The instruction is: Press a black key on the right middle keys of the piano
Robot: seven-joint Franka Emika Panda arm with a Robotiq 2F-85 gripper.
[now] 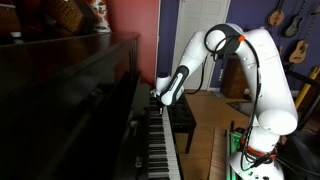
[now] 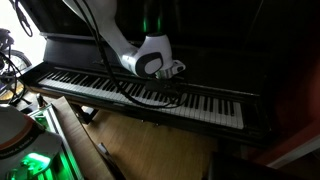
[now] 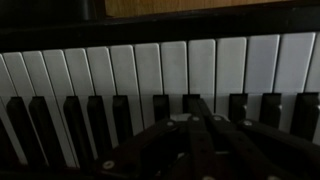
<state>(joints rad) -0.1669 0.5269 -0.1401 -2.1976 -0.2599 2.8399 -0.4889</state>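
**We're at the upright piano [image 1: 75, 95] and the gripper [image 1: 157, 97] is right over the keyboard.**

The piano's glossy dark case fills one side of an exterior view. In an exterior view its long row of keys [image 2: 215, 105] runs across the picture. The white arm [image 1: 252, 70] reaches in, and the gripper [image 2: 176, 72] hangs just above the row, past its middle and toward the end at the picture's right. In the wrist view we look straight down on white keys [image 3: 175, 65] with black keys [image 3: 160, 108] below them. The gripper [image 3: 196, 112] comes in from the bottom edge, lined up on one black key of a pair. It's dim, but the fingers [image 3: 196, 140] look pressed together into a single dark stem with nothing between them. We can't tell whether they touch the key. A black bench [image 1: 182, 118] sits beside the piano.
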